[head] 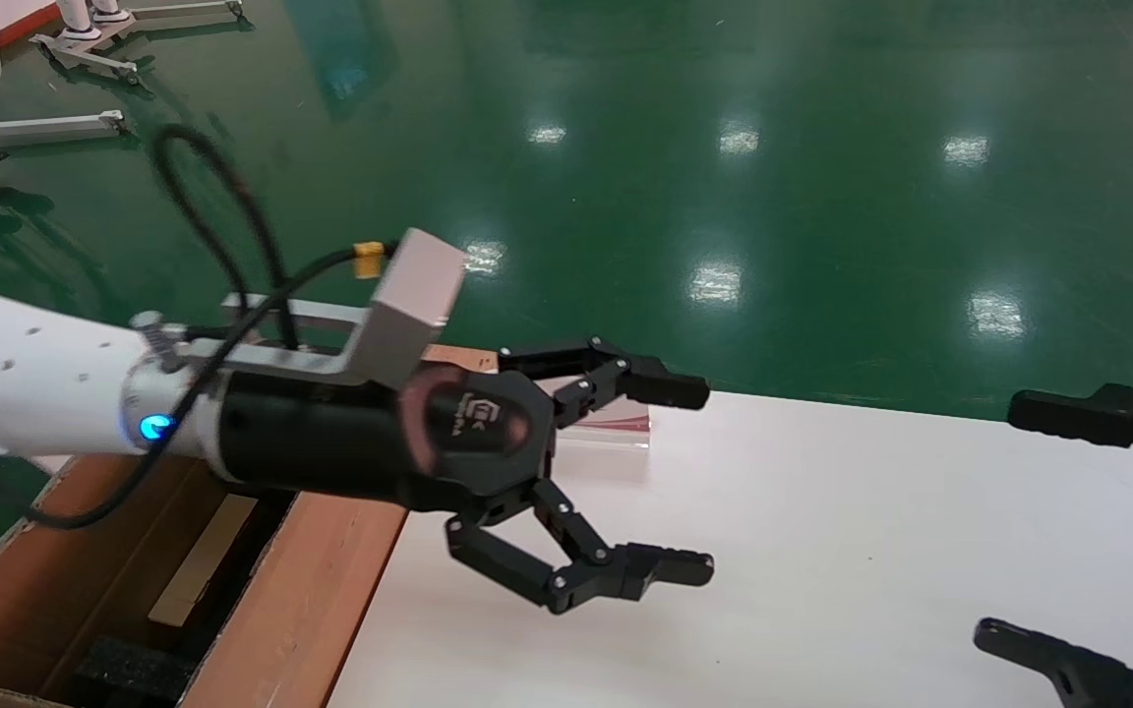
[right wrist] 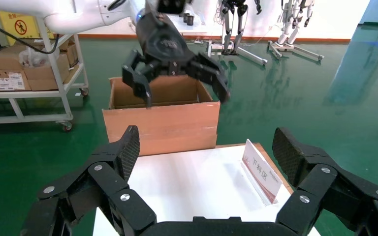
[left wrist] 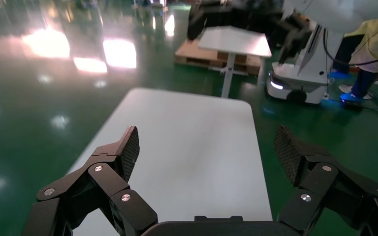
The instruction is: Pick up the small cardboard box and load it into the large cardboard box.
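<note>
The large cardboard box (head: 301, 590) stands on the floor against the left end of the white table (head: 822, 541), with its flaps open; its front wall (right wrist: 162, 123) shows in the right wrist view. Black foam (head: 134, 669) lies at its bottom. A pale tan panel (head: 203, 560) beside orange-brown cardboard lies inside it; I cannot tell whether this is the small cardboard box. My left gripper (head: 686, 480) hangs open and empty over the table's left end, its arm across the carton. The right gripper (head: 1004, 521) is open and empty at the table's right end.
A small white-and-red sign (head: 616, 428) stands at the table's far edge near the left gripper. Green floor surrounds the table. A shelf cart (right wrist: 24, 73) with cartons stands beyond the big carton. Another robot (left wrist: 300, 73) and a second table (left wrist: 234, 42) stand past the right end.
</note>
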Controlling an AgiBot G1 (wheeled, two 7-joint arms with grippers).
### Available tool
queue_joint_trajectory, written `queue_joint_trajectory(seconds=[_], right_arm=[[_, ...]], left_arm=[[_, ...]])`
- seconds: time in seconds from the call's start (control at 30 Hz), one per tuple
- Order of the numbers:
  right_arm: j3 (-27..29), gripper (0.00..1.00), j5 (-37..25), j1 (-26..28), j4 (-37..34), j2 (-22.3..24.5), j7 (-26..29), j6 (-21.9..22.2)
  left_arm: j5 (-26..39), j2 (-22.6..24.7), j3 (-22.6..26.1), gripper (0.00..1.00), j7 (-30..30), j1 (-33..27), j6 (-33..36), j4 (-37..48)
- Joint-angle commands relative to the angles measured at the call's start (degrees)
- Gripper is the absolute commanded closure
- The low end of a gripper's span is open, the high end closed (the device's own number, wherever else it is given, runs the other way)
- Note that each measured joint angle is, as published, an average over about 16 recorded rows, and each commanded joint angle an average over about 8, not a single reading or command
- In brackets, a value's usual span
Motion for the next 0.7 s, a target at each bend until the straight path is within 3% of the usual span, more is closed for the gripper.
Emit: queue_joint_trajectory(seconds=[0.03, 0.33, 0.43, 0.7], right_arm=[[0.0, 0.0, 0.0, 0.0, 0.0, 0.0, 0.0, 0.0], [0.0, 0.0, 0.0, 0.0, 0.0, 0.0, 0.0, 0.0], [0.0, 0.0, 0.0, 0.0, 0.0, 0.0, 0.0, 0.0], [0.0, 0.0, 0.0, 0.0, 0.0, 0.0, 0.0, 0.0]], left_arm=[[0.4, -0.2, -4.2, 0.0, 0.2, 2.5, 0.2, -1.8], [1.8, -0.9, -19.0, 0.0, 0.7, 11.1, 1.1, -8.2], [2.0, -1.0, -20.8, 0.0, 0.8, 12.2, 1.2, -8.9], [2.0, -1.0, -18.9, 0.0, 0.7, 11.1, 1.1, -8.2]])
